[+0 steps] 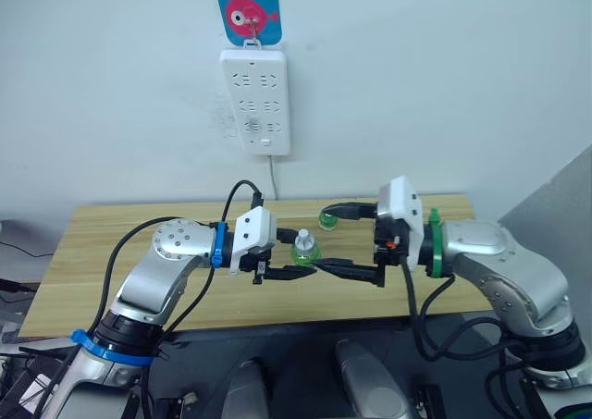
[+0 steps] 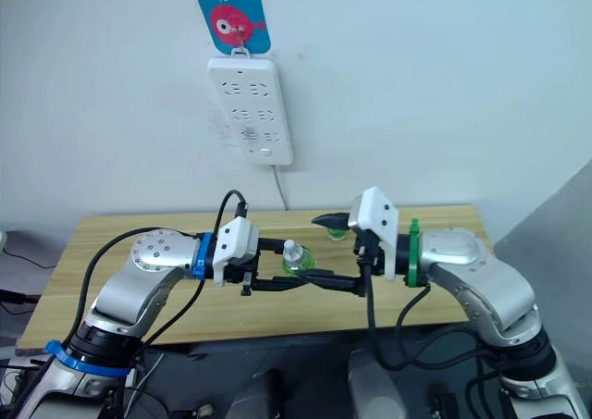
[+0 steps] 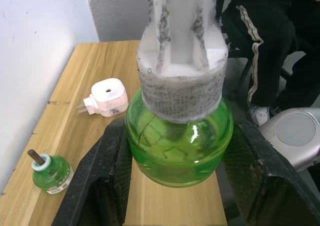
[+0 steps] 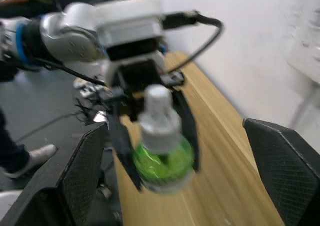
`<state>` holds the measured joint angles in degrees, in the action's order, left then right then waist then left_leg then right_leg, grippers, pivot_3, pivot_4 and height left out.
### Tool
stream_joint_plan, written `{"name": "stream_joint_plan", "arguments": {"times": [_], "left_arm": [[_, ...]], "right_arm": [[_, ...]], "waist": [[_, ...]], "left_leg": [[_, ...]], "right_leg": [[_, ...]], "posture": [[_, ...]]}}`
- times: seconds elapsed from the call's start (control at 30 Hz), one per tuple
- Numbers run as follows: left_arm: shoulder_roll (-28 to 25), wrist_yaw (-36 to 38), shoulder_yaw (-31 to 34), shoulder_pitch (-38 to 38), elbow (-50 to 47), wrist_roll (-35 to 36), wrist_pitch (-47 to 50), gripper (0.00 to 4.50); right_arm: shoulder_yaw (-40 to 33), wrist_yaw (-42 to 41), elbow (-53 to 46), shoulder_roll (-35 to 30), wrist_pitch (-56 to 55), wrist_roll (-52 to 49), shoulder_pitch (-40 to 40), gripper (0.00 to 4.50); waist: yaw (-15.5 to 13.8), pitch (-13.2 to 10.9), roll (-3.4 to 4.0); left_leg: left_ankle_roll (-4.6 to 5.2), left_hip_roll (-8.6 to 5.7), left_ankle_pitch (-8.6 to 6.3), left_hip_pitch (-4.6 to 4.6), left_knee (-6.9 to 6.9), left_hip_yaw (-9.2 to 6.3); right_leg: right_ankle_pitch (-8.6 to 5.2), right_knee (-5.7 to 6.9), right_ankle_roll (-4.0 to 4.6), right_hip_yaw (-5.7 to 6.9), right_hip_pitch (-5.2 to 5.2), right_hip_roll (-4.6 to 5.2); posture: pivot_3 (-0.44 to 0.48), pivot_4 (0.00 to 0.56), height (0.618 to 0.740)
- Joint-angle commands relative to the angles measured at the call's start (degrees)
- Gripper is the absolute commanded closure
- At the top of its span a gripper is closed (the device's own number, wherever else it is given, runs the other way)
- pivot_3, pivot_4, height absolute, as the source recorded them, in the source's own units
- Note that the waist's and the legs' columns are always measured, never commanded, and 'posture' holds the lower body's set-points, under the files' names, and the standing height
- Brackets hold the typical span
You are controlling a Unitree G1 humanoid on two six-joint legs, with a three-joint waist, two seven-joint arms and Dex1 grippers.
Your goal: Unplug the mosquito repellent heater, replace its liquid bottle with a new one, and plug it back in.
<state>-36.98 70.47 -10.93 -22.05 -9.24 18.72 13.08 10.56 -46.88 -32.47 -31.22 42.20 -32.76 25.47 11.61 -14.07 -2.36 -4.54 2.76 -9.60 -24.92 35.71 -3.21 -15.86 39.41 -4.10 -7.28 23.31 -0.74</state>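
Note:
My left gripper (image 1: 301, 255) is shut on a green liquid bottle (image 1: 305, 249) with a white cap, holding it upright above the table's front half. In the left wrist view the bottle (image 3: 178, 141) sits between the black fingers (image 3: 95, 176). My right gripper (image 1: 321, 240) faces it from the right, open wide, with one finger toward the wall and one toward the table's front edge and touching nothing. The white mosquito repellent heater (image 3: 106, 98) stands upright on the table, unplugged. A second green bottle (image 3: 51, 172) with a bare brown wick stands near it, and it appears again (image 1: 327, 220) behind the grippers.
A white power strip (image 1: 255, 100) hangs on the wall above the wooden table (image 1: 111, 252), under a blue fish hook, with its cable dropping behind the table. A seated person's legs (image 3: 265, 46) are beyond the table's end.

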Motion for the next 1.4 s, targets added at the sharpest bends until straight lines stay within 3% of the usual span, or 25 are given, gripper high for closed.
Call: {"name": "stream_joint_plan", "arguments": {"times": [0.03, 0.17, 0.6, 0.87, 1.0, 1.1, 1.23, 1.4], "left_arm": [[-0.36, 0.31, 0.13, -0.32, -0.94, -0.02, -0.96, 2.26], [0.12, 0.05, 0.22, -0.83, -0.99, 0.44, 0.20, 2.26], [-0.10, -0.50, 0.37, -0.90, -1.43, -0.05, 1.04, 2.26], [-1.94, -0.21, -0.42, 1.63, 1.25, -3.65, -1.33, 2.26], [-2.57, -0.93, 0.06, 3.62, 4.33, -5.49, -2.87, 2.26], [-3.61, -1.29, 1.20, 4.87, 4.44, -5.72, -2.84, 2.26], [-6.93, -0.91, 2.88, 8.26, 1.89, -4.90, -2.14, 2.26], [-11.11, -1.23, 6.61, 14.09, -2.92, -2.58, 1.10, 2.26]], "right_arm": [[1.01, 1.24, -1.45, 1.18, 0.70, -0.60, 1.41, 0.00], [2.76, 1.75, 0.61, 3.09, 0.17, 0.38, 2.52, 0.00], [3.65, 0.10, 1.72, 2.79, -0.47, 0.28, 4.22, 4.26], [-4.63, 1.20, 1.78, 3.04, 0.73, -5.46, 9.33, 4.26], [-6.19, 2.56, 2.86, 1.20, -2.35, -1.99, 6.02, 4.26], [-4.26, 6.00, 6.50, 3.94, -9.90, 4.35, -0.65, 4.26], [0.35, 9.86, 18.36, 7.64, -29.10, 18.09, -9.12, 4.26], [0.16, 16.39, 37.76, 14.86, -44.69, 25.66, -10.92, 4.26]], "waist": [[-0.06, 0.00, 0.00], [-0.11, 0.00, 0.00], [-0.24, 0.00, 0.01], [-0.12, -0.01, 0.01], [-0.14, -0.01, 0.01], [-0.41, 0.01, -0.02], [-0.48, -0.10, 0.08], [-0.45, -0.67, 0.36]], "left_leg": [[0.00, 0.00, 0.00, 0.00, 0.00, 0.00], [0.00, 0.00, 0.00, 0.00, -0.01, -0.01], [0.00, 0.00, 0.00, -0.01, -0.03, -0.01], [0.00, 0.01, 0.00, 0.00, -0.03, 0.00], [0.00, 0.02, 0.00, 0.00, -0.13, -0.02], [0.00, 0.02, 0.00, -0.01, -0.42, -0.02], [0.00, 0.00, 0.00, 0.00, -0.75, 0.09], [0.00, 0.11, 0.00, 0.05, -0.89, 0.15]], "right_leg": [[0.00, -0.01, 0.00, 0.00, 0.00, 0.00], [0.00, -0.02, 0.00, 0.02, 0.00, 0.00], [0.00, -0.03, 0.00, 0.02, 0.00, 0.01], [0.00, -0.04, 0.00, 0.01, 0.01, 0.00], [0.00, -0.11, 0.01, 0.04, 0.01, 0.01], [0.00, -0.38, 0.01, 0.05, 0.01, 0.03], [0.00, -0.43, -0.01, 0.03, 0.14, 0.08], [-0.02, -0.36, 0.04, 0.01, 0.27, 0.02]], "posture": [[-0.230, 0.195, 0.733], [-0.229, 0.193, 0.733], [-0.225, 0.195, 0.733], [-0.236, 0.201, 0.733], [-0.235, 0.203, 0.733], [-0.226, 0.212, 0.733], [-0.192, 0.244, 0.733], [-0.155, 0.282, 0.733]]}}
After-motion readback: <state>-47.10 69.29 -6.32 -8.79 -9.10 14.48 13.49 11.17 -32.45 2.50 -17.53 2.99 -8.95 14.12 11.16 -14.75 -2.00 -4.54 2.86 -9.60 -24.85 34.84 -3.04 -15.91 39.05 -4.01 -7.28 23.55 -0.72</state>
